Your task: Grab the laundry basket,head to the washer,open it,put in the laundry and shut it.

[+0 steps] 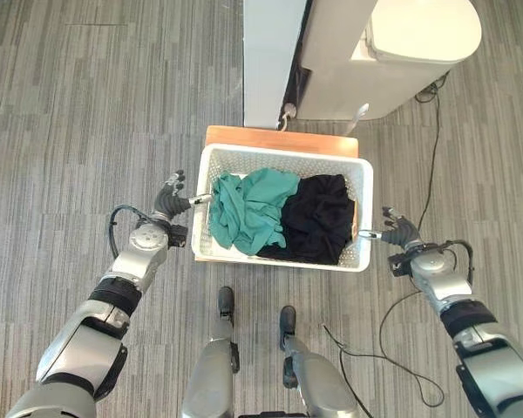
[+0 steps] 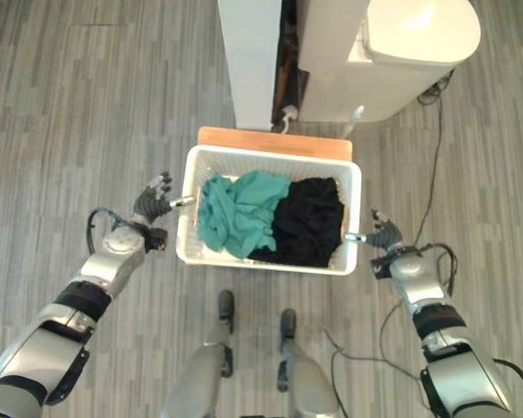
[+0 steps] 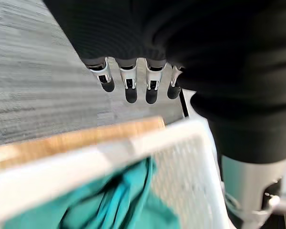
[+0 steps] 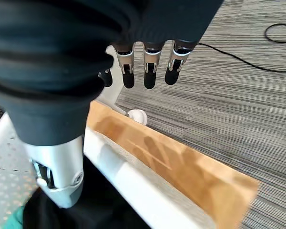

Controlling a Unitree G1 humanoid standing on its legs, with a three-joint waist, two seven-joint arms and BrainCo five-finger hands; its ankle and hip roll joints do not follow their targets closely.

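Laundry basket [image 1: 359, 174], white with perforated walls, sits on a low wooden board [image 1: 279, 139] on the grey striped carpet [image 1: 87, 104], straight in front of the robot. Inside it a teal garment [image 1: 248, 209] lies bunched on the robot's left side and a black garment [image 1: 318, 218] fills the right side, the two touching in the middle.

Left hand [image 1: 170, 202] is at the left short wall of the basket, its fingers straight and spread, with the thumb reaching in to the rim; in the left wrist view the fingers [image 3: 128, 88] hang straight above the rim, curled round nothing. Right hand [image 1: 399, 230] is at the right short wall, also with fingers extended and open, the thumb pointing at the rim; the right wrist view shows its fingers [image 4: 148, 76] straight above the board and the white rim. Neither hand is gripping the basket.

Beyond the board stands a white cabinet panel [image 1: 272, 52], and beside it, toward the robot's right, a white washer [image 1: 414, 43] with a rounded top. A black cord [image 1: 434, 139] runs down the carpet from the washer's right side
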